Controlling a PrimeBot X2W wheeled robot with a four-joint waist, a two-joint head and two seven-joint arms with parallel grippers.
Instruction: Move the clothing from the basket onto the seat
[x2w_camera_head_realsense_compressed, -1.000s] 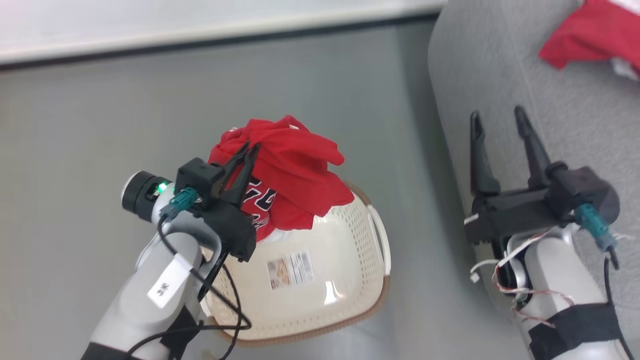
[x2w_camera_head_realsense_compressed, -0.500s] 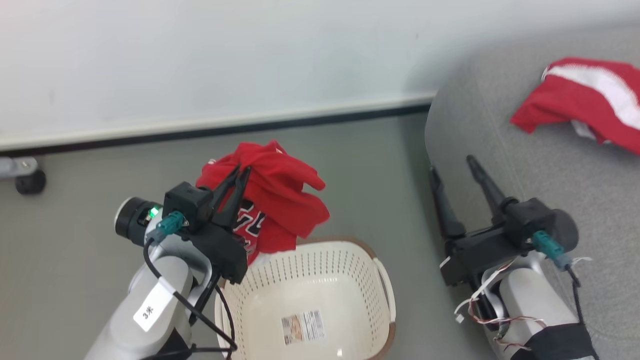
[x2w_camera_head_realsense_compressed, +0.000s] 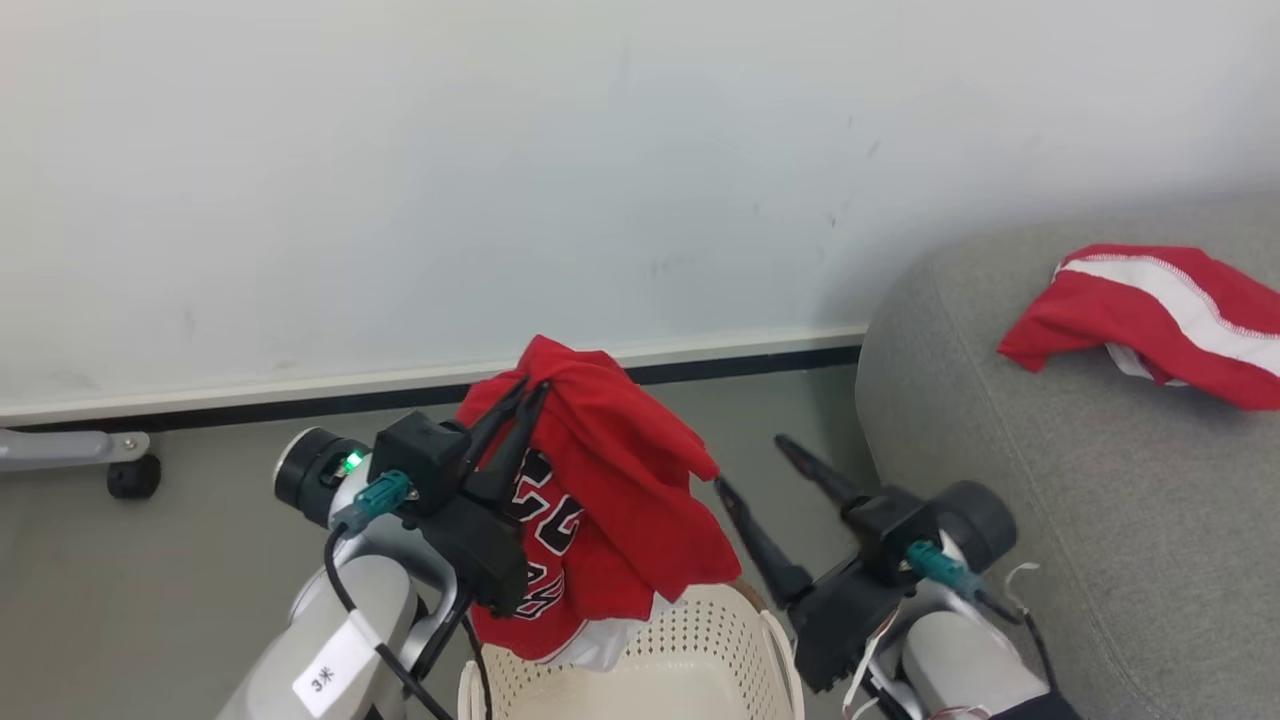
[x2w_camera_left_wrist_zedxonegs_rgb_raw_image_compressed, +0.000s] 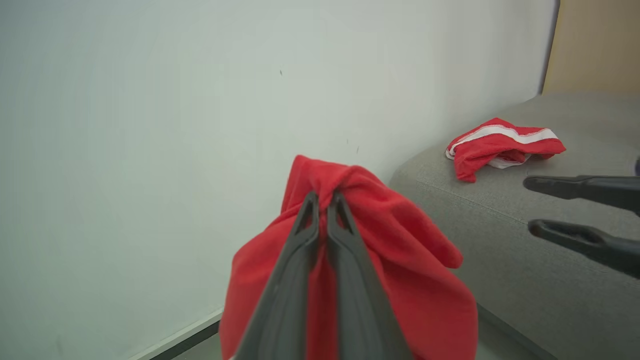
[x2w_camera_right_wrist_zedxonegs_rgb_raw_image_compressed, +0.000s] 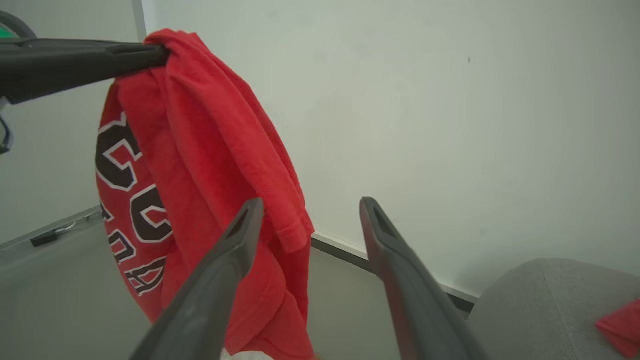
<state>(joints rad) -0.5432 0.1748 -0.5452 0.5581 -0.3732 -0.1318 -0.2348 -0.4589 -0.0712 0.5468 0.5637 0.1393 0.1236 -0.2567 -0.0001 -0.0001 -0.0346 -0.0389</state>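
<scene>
Head view: left jaws clamped shut on the bunched top of a red sports jersey with black white-edged lettering (x2w_camera_head_realsense_compressed: 620, 500). Jersey hangs above a cream-white perforated plastic laundry basket (x2w_camera_head_realsense_compressed: 700, 650), white fabric (x2w_camera_head_realsense_compressed: 605, 645) at its lower hem near the basket rim. Right jaws spread wide, holding nothing, just right of the jersey, between it and a large grey woven-fabric sofa (x2w_camera_head_realsense_compressed: 1050, 520). Second red garment with white stripe (x2w_camera_head_realsense_compressed: 1150, 310) lies on the sofa seat, well apart from both arms
</scene>
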